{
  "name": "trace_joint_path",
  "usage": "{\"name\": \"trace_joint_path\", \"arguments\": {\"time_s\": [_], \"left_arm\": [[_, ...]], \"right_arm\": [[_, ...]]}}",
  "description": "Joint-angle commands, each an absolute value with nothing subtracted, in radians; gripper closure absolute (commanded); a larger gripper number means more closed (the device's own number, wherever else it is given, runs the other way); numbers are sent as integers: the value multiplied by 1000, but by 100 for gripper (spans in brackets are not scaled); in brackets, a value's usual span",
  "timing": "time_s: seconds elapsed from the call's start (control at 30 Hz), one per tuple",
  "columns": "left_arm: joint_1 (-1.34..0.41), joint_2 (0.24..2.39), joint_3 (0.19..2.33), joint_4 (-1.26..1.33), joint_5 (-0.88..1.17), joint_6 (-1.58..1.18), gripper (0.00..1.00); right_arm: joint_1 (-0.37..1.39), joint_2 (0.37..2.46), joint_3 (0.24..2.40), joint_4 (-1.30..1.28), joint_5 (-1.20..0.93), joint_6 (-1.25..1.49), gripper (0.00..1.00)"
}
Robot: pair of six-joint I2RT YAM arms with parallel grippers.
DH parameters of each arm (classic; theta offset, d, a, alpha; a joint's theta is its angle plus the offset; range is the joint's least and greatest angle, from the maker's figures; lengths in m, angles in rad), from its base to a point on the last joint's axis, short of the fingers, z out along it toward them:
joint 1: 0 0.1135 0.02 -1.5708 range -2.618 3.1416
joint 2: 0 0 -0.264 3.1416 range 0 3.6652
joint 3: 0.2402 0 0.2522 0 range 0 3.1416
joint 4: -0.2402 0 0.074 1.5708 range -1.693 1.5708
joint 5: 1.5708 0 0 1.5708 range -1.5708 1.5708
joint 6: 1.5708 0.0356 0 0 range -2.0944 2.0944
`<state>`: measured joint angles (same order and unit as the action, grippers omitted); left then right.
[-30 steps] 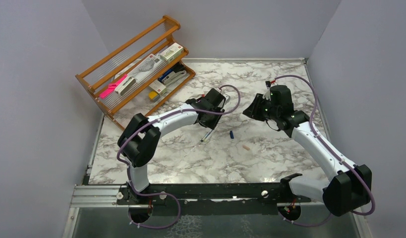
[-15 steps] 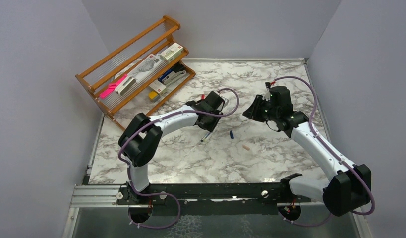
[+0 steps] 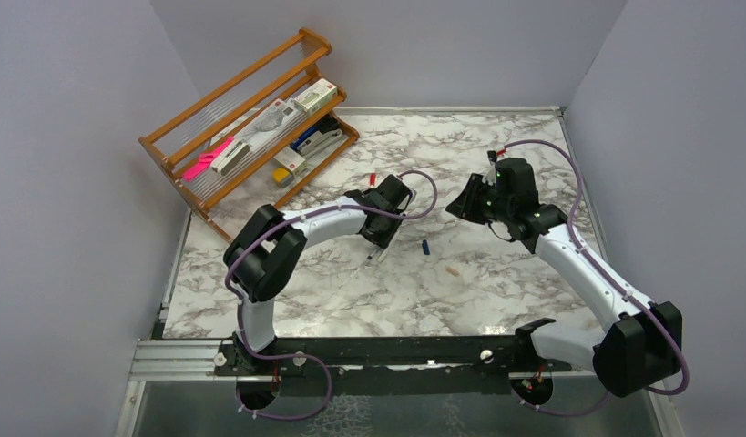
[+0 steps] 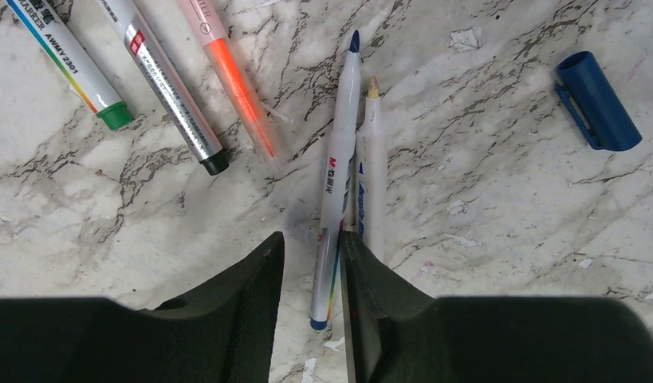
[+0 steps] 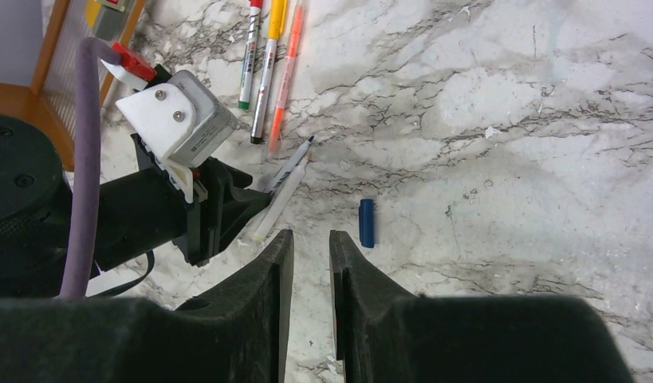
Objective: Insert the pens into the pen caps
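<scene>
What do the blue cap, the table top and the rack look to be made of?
Blue cap: smooth moulded plastic, slight sheen, with a clip. Table top: marble look, grey veins on white; possibly a printed laminate. Rack: seemingly varnished wood, orange-brown, glossy.

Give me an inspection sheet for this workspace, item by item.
Surface: marble-pattern table, lightly flecked.
Job's things: blue-tipped pen side by side with yellow-tipped pen; green-tipped pen, silver pen, orange pen beside them; blue cap and pale pink cap lying apart, unfitted.
Clutter: wooden rack of stationery, far left corner.
Grippers: left gripper open, straddling blue-tipped pen's rear; right gripper slightly open, empty.
Cables: purple cables looped along both arms.
Surroundings: plain grey walls.
</scene>
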<state>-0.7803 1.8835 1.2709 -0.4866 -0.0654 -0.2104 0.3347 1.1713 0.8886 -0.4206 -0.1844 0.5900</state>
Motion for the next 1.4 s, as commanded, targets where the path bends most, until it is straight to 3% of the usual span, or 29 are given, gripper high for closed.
{"name": "trace_joint_path", "arguments": {"time_s": [0.0,0.33,0.47,0.7,0.93,1.37], "left_arm": [[-786,1900,1258,-470,-89,-211,68],[-791,1917,1226,-453,-32,-193,80],[-792,1906,1206,-437,-1,-199,100],[-791,1820,1169,-365,55,-235,100],[-792,1713,1177,-249,112,-286,100],[-792,1605,1121,3,310,-328,100]], "right_arm": [[339,1176,893,-399,-192,582,77],[339,1181,896,-400,-197,581,77],[339,1178,896,-401,-199,581,77],[339,1171,893,-390,-207,588,76],[339,1178,888,-324,-278,613,55],[339,1196,885,-283,-335,630,54]]}}
